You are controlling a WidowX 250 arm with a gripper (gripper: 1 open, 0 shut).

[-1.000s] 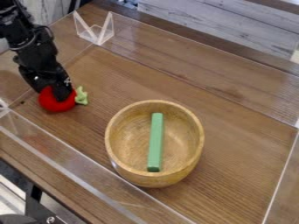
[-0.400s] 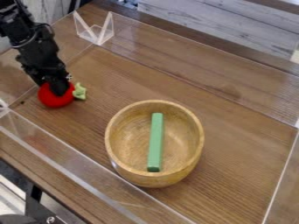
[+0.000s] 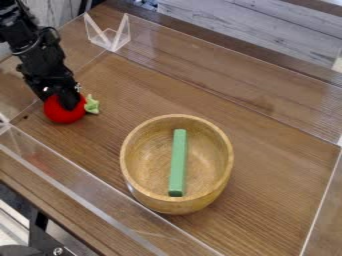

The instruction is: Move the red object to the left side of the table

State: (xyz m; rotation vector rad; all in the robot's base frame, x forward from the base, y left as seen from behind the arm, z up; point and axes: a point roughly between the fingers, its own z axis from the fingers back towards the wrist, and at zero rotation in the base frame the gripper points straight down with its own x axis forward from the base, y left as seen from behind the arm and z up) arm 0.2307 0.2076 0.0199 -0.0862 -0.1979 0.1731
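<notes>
The red object (image 3: 67, 111), a small round soft toy with a light-green leafy tip (image 3: 91, 104), lies at the left side of the brown wooden table (image 3: 254, 95), close to the near-left acrylic wall. My black gripper (image 3: 56, 95) comes down on it from above. Its fingers press against the toy's top and hide part of it. The dark fingers merge with the arm, so I cannot make out how far apart they stand or whether they hold the toy.
A wooden bowl (image 3: 134, 150) stands in the middle front with a green stick (image 3: 178, 160) lying inside it. Clear acrylic walls (image 3: 80, 190) border the table. A small clear angled stand (image 3: 107, 32) sits at the far left edge.
The gripper and the red object have shifted very slightly up and away from the front wall. The bowl and stick have not moved.
</notes>
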